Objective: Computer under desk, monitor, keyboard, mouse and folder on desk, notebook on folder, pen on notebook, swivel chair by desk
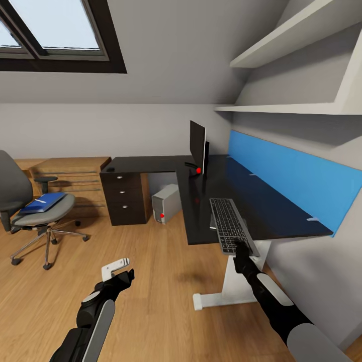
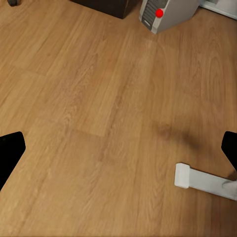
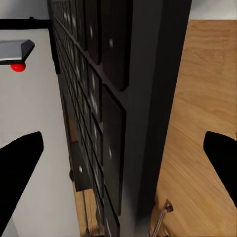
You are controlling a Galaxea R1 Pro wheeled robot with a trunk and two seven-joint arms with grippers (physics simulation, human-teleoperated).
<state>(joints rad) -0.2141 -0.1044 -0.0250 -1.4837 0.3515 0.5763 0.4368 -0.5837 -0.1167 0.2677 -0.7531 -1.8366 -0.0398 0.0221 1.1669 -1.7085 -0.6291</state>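
head view has the right gripper [image 1: 241, 247] open around the near end of the keyboard [image 1: 229, 221] overhanging the desk [image 1: 241, 201], while the left gripper [image 1: 119, 269] hangs spread wide over the floor [image 1: 151, 281].

Attic bedroom workspace, skylight [image 1: 55, 27], desk [image 1: 151, 164], swivel chair [image 1: 30, 206]

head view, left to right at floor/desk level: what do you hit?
swivel chair with the folder on its seat → desk's drawer unit → computer → monitor → keyboard, its near end overhanging the desk edge → blue wall panel.
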